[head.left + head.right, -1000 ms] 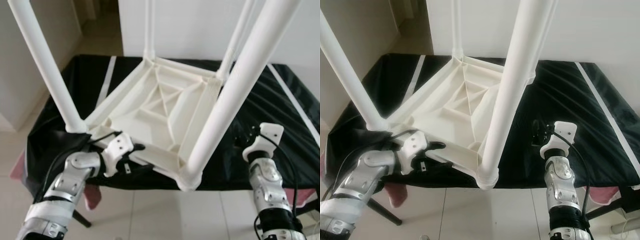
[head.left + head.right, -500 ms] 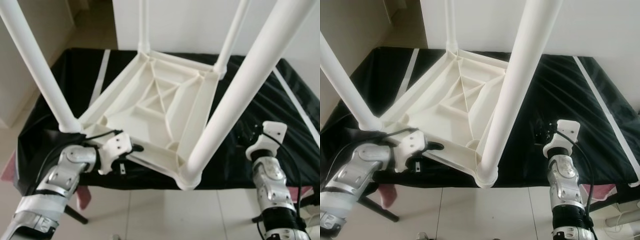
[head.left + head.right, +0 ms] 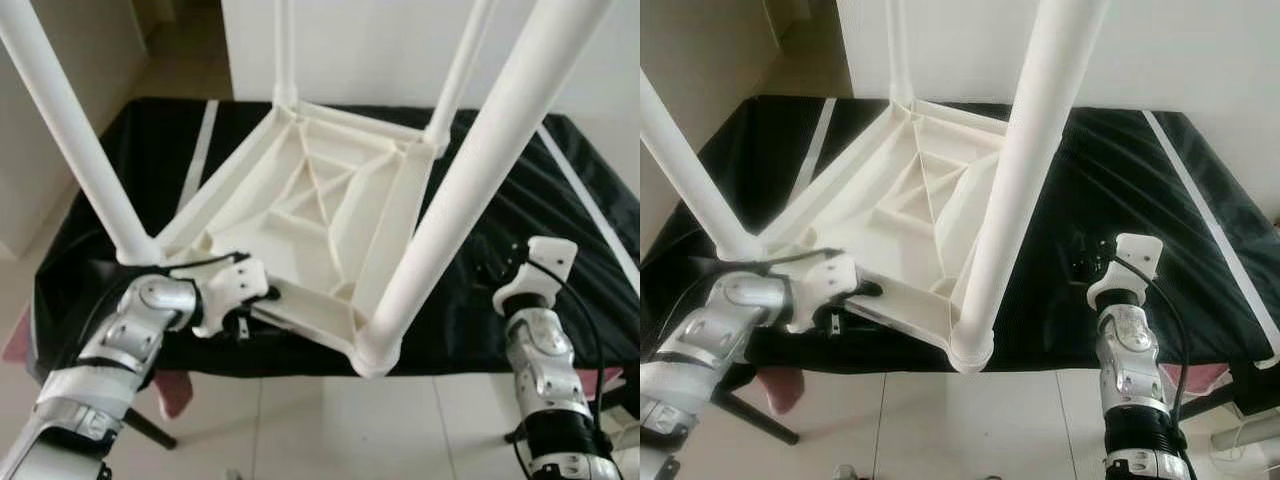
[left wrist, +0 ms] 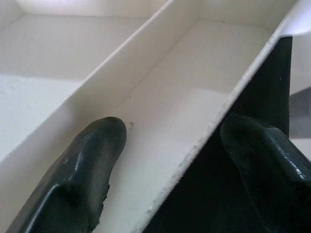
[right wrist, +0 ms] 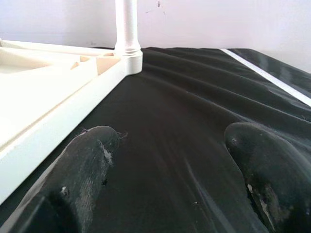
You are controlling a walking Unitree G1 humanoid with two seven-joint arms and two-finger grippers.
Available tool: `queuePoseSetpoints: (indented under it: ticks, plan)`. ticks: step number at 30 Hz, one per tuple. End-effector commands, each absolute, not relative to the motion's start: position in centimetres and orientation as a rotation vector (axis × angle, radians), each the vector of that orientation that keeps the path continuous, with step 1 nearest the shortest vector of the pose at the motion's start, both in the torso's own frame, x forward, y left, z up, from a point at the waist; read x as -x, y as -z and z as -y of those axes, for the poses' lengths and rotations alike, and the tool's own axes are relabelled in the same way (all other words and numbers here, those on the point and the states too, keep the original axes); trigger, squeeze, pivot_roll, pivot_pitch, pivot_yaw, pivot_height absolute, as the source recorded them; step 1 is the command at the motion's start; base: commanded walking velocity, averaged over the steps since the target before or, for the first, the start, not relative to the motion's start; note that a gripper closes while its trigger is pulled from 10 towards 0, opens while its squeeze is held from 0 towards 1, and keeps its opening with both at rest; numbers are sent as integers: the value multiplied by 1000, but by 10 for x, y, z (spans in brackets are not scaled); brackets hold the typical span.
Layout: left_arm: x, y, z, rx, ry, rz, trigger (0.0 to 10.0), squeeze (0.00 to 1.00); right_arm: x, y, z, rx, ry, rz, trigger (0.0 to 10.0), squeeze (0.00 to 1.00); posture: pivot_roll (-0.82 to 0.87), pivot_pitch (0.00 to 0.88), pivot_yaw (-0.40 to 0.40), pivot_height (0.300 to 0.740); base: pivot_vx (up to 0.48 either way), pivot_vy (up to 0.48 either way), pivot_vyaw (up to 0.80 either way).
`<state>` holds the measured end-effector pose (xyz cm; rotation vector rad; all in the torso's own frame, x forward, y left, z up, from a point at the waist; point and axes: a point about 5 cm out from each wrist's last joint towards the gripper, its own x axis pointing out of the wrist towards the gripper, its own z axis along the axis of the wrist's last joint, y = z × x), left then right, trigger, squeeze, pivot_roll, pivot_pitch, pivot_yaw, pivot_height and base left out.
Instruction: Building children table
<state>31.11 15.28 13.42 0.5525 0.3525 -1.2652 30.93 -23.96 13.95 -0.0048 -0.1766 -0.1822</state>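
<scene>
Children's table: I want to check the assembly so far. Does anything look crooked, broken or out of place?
Nothing stands out. The table lies upside down on the black cloth, all four legs seated in their corners and pointing up. The left gripper straddles its near rim.

The left arm [image 3: 120, 345] is bent, reaching from seven o'clock toward two o'clock. The left gripper [image 4: 170, 145] has its fingers [image 4: 87, 165] spread apart. The right arm [image 3: 545, 385] points straight toward twelve o'clock, wrist upright. The right gripper [image 5: 170, 160] has its fingers [image 5: 85, 165] parted wide.
</scene>
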Motion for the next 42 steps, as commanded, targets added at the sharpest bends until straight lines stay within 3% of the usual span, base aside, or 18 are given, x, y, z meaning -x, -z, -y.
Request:
queuePoseSetpoints:
  ticks: [1, 9, 23, 27, 28, 34, 42]
  plan:
    - [-309, -123, -162, -481, 1113, -407, 10000, 0, -307, -138, 241, -8, 200, 168, 10000, 0, -1, 89, -10, 740, 0, 0, 0]
    - [-294, -121, -167, -303, 959, -421, 10000, 0, -304, -135, 240, -17, 211, 166, 10000, 0, 9, 89, -14, 740, 0, 0, 0]
    - [-273, -120, -189, -358, 792, -489, 10000, 0, -312, -135, 229, -25, 168, 157, 10000, 0, 44, 87, -40, 740, 0, 0, 0]
    - [-267, -125, -180, -320, 775, -463, 10000, 0, -313, -134, 225, -26, 153, 153, 10000, 0, 49, 85, -43, 740, 0, 0, 0]
    - [-265, -130, -165, -286, 830, -399, 10000, 0, -312, -133, 223, -14, 136, 149, 10000, 0, 49, 81, -42, 740, 0, 0, 0]
    - [-246, -139, -141, -249, 1025, -320, 10000, 0, -308, -131, 223, -11, 118, 139, 10000, 0, 46, 74, -42, 740, 0, 0, 0]
    - [-262, -153, -123, -175, 1003, -240, 10000, 0, -306, -129, 219, -6, 68, 125, 10000, 0, 28, 67, -36, 740, 0, 0, 0]
